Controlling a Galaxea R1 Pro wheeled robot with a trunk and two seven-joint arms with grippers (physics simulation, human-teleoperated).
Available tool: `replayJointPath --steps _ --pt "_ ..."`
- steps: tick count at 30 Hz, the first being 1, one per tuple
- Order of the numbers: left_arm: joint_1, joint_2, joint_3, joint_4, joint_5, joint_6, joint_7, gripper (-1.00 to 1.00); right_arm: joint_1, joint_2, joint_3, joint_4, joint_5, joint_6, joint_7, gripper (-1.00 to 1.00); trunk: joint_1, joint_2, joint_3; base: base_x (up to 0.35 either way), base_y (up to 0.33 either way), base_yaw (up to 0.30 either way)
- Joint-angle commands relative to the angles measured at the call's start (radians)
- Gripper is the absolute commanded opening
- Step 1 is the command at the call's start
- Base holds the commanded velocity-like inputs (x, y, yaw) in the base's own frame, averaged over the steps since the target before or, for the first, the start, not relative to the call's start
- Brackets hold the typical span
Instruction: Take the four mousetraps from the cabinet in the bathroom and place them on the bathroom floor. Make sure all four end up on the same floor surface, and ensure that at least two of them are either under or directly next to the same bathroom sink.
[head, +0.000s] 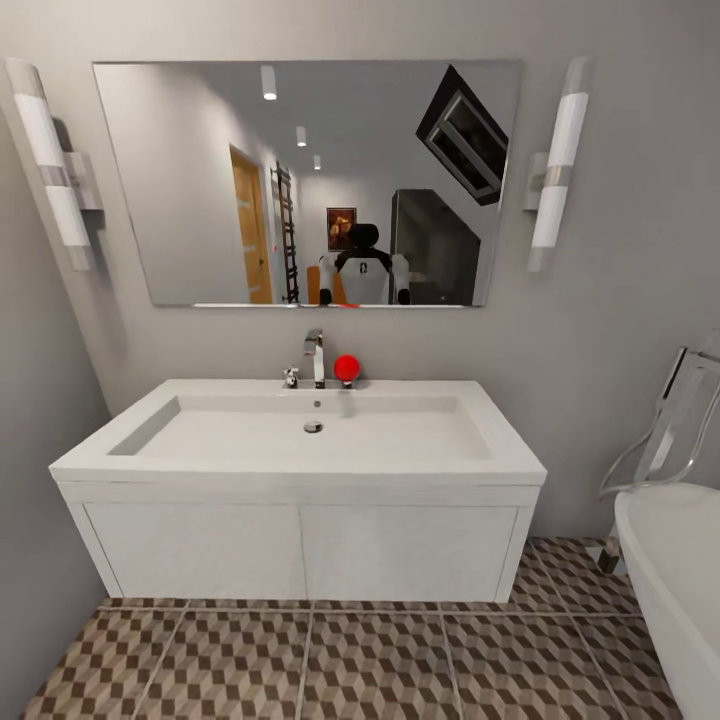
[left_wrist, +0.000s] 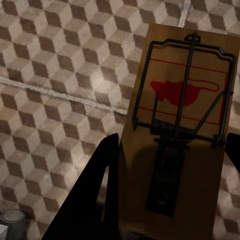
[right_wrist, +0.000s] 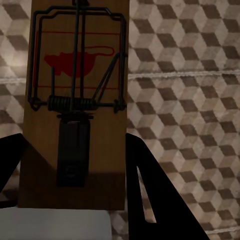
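A brown wooden mousetrap (left_wrist: 181, 125) with a red mouse print and dark wire bar sits between the dark fingers (left_wrist: 90, 200) of my left gripper (left_wrist: 170, 165), which is shut on it above the cube-pattern bathroom floor (left_wrist: 60, 75). My right gripper (right_wrist: 75, 160) is likewise shut on a second mousetrap (right_wrist: 75, 100), held over the same tiles (right_wrist: 185, 100). In the head view the white sink (head: 300, 470) with its chrome tap (head: 316, 355) stands straight ahead on a white vanity unit (head: 300, 550). The cabinet is in view.
A red ball-shaped item (head: 346, 368) rests beside the tap. A mirror (head: 300, 180) hangs above the basin between two wall lamps. A white bathtub (head: 670, 580) bulges in at the right. Patterned floor (head: 350, 670) lies before the vanity.
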Motion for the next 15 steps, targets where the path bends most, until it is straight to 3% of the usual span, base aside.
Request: replayJointPath --steps 1,15 --pt "-0.001 0.0 0.004 0.001 0.0 -0.004 0.004 -1.0 -0.001 0.0 -0.006 0.002 0.001 0.001 0.0 -1.0 0.004 -0.008 -0.004 0.0 0.0 0.0" --pt "-0.001 0.008 0.004 0.001 -0.002 -0.014 0.005 -1.0 -0.001 0.0 -0.007 0.002 0.0 -0.028 0.0 -1.0 0.058 -0.106 -0.048 0.0 0.0 0.0"
